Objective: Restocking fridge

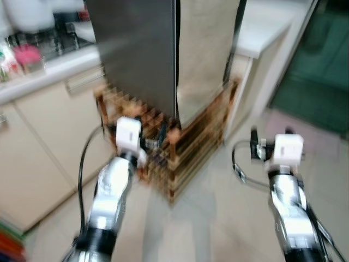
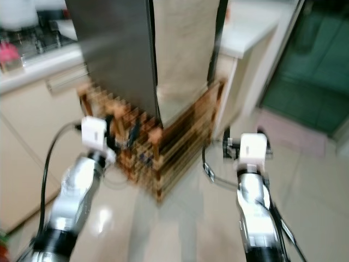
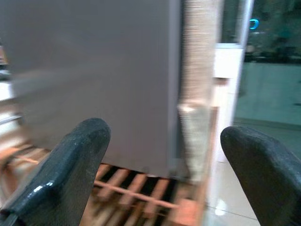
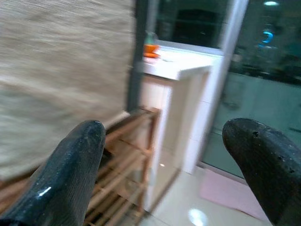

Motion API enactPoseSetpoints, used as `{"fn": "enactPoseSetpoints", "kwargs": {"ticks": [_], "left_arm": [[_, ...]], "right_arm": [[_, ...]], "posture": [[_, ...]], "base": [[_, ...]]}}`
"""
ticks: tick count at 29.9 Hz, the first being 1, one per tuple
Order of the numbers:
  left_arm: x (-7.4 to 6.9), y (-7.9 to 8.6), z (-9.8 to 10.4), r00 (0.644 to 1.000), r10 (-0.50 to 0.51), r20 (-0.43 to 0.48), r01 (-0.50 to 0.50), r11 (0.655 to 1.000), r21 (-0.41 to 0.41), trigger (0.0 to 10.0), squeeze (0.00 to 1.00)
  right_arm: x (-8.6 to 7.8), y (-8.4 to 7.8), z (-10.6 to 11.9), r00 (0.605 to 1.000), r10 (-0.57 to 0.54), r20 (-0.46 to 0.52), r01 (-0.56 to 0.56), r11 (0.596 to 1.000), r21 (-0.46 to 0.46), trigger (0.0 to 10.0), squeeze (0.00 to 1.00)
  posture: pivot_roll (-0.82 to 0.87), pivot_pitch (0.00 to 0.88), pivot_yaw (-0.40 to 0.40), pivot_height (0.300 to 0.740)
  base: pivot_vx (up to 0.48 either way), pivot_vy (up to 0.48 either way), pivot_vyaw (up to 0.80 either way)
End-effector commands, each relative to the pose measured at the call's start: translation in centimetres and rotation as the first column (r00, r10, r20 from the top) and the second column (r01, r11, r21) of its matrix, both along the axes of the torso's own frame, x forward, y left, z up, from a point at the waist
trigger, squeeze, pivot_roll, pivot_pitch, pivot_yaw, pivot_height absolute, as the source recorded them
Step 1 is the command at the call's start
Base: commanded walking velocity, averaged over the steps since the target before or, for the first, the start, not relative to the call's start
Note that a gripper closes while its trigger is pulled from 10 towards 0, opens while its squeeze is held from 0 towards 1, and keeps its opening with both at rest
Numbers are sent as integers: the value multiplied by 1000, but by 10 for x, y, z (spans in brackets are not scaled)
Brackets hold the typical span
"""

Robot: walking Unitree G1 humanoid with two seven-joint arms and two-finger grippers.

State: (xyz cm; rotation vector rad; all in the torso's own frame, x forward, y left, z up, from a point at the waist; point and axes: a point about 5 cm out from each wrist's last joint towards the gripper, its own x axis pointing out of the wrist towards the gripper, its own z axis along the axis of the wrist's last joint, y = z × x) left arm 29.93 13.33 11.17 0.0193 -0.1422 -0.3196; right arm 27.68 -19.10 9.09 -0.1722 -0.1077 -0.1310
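Observation:
The fridge (image 1: 139, 54) is a tall grey steel box with a beige textured side (image 1: 204, 54). It stands shut on a low wooden slatted rack (image 1: 191, 153), straight ahead of me. Both silver arms reach forward. My left gripper (image 3: 162, 136) is open and empty, a little short of the fridge's grey front and just above the rack's slats (image 3: 127, 183). My right gripper (image 4: 162, 136) is open and empty too. It is held off the fridge's right corner, over the pale floor. The head views are blurred.
A cream cabinet run with a worktop (image 1: 49, 68) and blurred kitchenware lies to the left. A white counter (image 1: 262, 33) stands behind the fridge on the right. A green glass door (image 1: 322, 65) and a pink mat (image 1: 305, 131) are at far right. Pale tiled floor (image 1: 212, 218) lies between my arms.

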Motion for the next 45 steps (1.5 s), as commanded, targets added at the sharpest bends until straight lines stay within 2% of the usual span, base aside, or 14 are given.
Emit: {"fn": "enactPoseSetpoints", "kwargs": {"ticks": [1,11,22,25,32,45], "left_arm": [[1,8,1,1000,25,7,-25,1000,12,10000,0],[2,5,3,1000,-2,13,2,1000,4,10000,0],[8,6,6,1000,13,7,-13,1000,21,10000,0],[14,5,9,1000,18,12,-18,999,51,10000,0],[31,9,24,998,56,19,-57,998,26,10000,0],[32,-4,21,1000,5,-7,-5,1000,23,10000,0]], "right_arm": [[4,9,3,1000,27,10,-27,1000,5,10000,0],[5,8,3,1000,29,9,-29,1000,2,10000,0],[6,9,0,1000,31,-3,-31,1000,-2,10000,0],[6,8,0,1000,29,-6,-29,1000,-5,10000,0],[5,8,0,1000,27,-6,-27,1000,-7,10000,0],[4,7,-1,1000,24,-10,-24,1000,-7,10000,0]], "posture": [[-75,0,5,740],[-74,0,5,740],[-75,0,5,740],[-77,0,5,740],[-82,0,5,740],[-83,0,3,740]], "base": [[450,0,0],[452,0,0],[0,0,-391],[0,0,-535],[0,0,-528],[0,0,-533]]}}
